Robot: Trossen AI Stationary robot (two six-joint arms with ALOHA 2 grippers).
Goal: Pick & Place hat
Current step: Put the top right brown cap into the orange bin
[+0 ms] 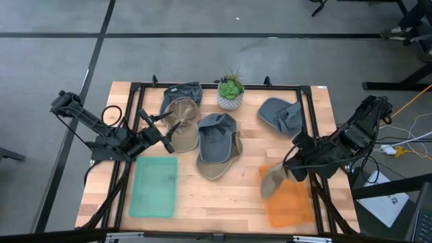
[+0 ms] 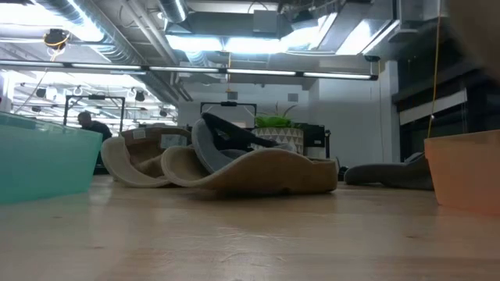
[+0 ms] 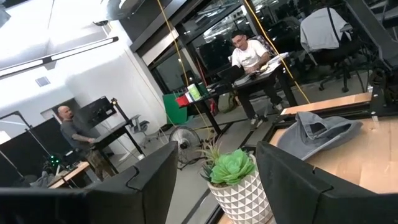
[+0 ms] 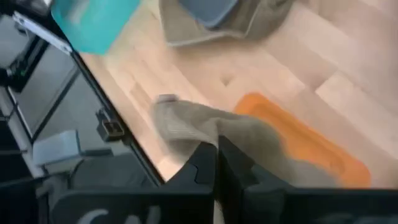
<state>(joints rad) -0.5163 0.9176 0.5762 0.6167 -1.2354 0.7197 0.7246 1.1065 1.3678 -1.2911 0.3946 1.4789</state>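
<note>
A tan hat point(image 1: 273, 181) hangs from my shut right gripper point(image 1: 288, 173) over the left rim of the orange bin point(image 1: 289, 204); the right wrist view shows the hat point(image 4: 199, 127) in front of the bin point(image 4: 305, 146). My left gripper point(image 1: 164, 135) is open beside a tan cap point(image 1: 182, 123) and touches nothing. In its wrist view the gripper point(image 3: 214, 186) faces the potted plant point(image 3: 233, 180). More caps lie on the table: a grey one point(image 1: 181, 92), a grey-on-tan pile point(image 1: 217, 145) and a grey hat point(image 1: 280, 115). My right gripper pinches the tan hat's cloth point(image 4: 233, 140) between its two shut fingers point(image 4: 214, 163), coming at it slanting down from the table's right side. The hat is lifted clear and droops slack below the fingers. Which part of the hat they have, I cannot tell.
A teal bin point(image 1: 154, 187) sits near the table's near-left corner, also seen in the low view point(image 2: 39, 160). The potted plant point(image 1: 231, 93) stands at the far edge. A black frame point(image 1: 135, 94) runs around the table. Bare wood point(image 1: 216, 199) lies between the two bins.
</note>
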